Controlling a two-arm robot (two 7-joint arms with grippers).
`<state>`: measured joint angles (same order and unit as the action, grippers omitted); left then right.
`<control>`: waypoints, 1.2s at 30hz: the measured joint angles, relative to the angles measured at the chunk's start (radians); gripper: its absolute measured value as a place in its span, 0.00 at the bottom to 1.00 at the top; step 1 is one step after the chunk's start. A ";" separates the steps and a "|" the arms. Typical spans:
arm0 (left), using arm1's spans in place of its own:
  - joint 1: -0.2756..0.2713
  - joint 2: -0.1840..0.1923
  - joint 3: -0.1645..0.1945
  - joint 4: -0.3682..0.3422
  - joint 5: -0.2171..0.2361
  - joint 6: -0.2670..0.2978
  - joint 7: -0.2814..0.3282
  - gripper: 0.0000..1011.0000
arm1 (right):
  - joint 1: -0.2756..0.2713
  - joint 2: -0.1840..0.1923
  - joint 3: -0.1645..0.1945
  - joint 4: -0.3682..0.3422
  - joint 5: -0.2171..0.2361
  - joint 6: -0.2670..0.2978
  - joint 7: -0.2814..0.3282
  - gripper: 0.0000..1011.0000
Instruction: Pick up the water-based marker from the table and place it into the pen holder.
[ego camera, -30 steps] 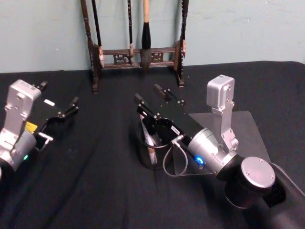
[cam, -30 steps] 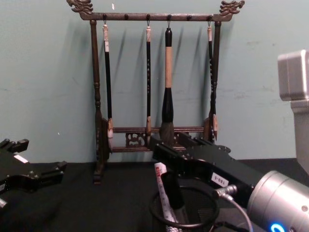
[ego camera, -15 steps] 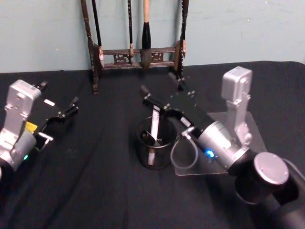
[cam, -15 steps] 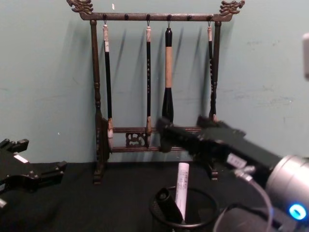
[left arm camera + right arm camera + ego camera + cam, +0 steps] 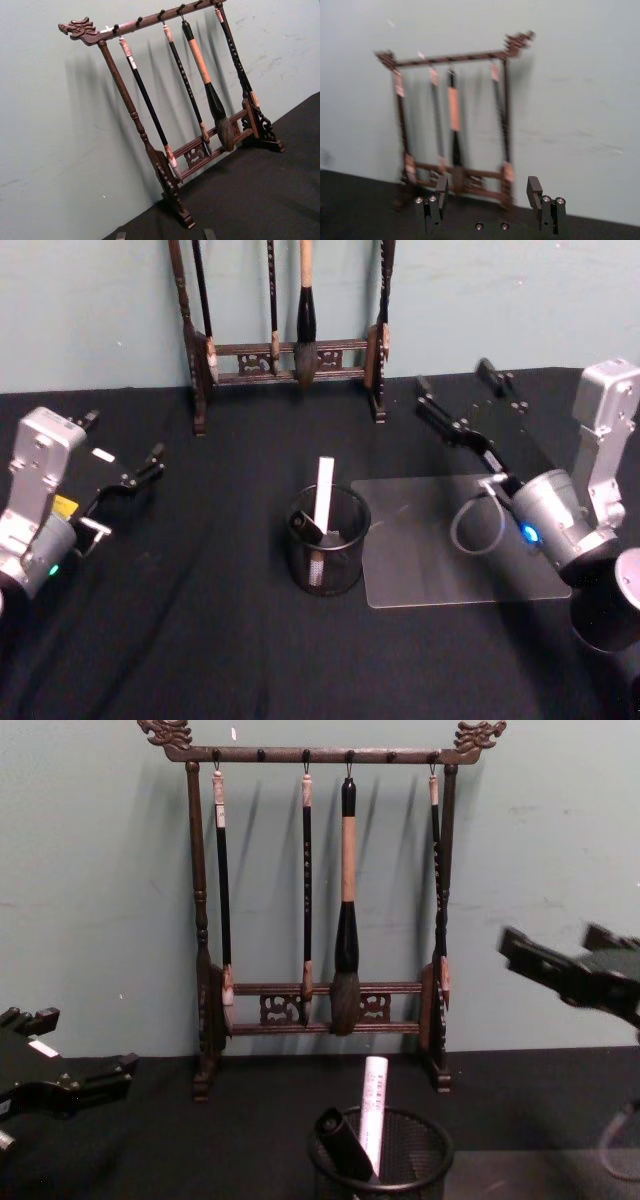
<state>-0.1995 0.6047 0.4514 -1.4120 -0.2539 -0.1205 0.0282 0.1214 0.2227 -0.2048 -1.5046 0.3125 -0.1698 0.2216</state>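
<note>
Entry, water-based marker (image 5: 322, 498): it leans inside the pen holder (image 5: 330, 558) at the middle of the table (image 5: 200, 640), its top above the rim. You can judge the placing done; only the retreat is left.

Entry, right gripper (image 5: 452, 378): jaws wide and empty over the table's far right corner. Half a second ago it hung beside the holder.

Entry, left gripper (image 5: 125, 490): spread apart near the left edge, unmoved.

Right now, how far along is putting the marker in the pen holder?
It looks finished. Done: the white marker stands inside the pen holder, its top sticking out above the rim. In hand: nothing. The right gripper is open and empty above the table's far right, and the left gripper sits open at the left. Left: nothing I can see.
</note>
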 joint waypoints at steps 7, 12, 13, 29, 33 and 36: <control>0.000 0.000 0.000 0.000 0.000 0.000 0.000 0.99 | -0.005 0.021 0.005 0.062 -0.147 0.006 -0.087 0.99; 0.000 0.000 0.000 0.000 0.000 0.000 0.000 0.99 | 0.002 0.031 -0.026 0.109 -0.263 0.037 -0.127 0.99; 0.000 0.000 0.000 0.000 0.000 0.000 0.000 0.99 | 0.006 0.034 -0.037 0.119 -0.296 0.052 -0.138 0.99; 0.000 0.000 0.000 0.000 0.000 0.000 0.000 0.99 | 0.017 0.034 -0.059 0.143 -0.366 0.103 -0.160 0.99; 0.000 0.000 0.000 0.000 0.000 0.000 0.000 0.99 | 0.017 0.035 -0.059 0.142 -0.363 0.101 -0.159 0.99; 0.000 0.000 0.000 0.000 0.000 0.000 0.000 0.99 | 0.016 0.035 -0.058 0.141 -0.362 0.100 -0.158 0.99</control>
<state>-0.1995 0.6047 0.4514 -1.4120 -0.2539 -0.1205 0.0283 0.1377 0.2574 -0.2631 -1.3632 -0.0493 -0.0702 0.0632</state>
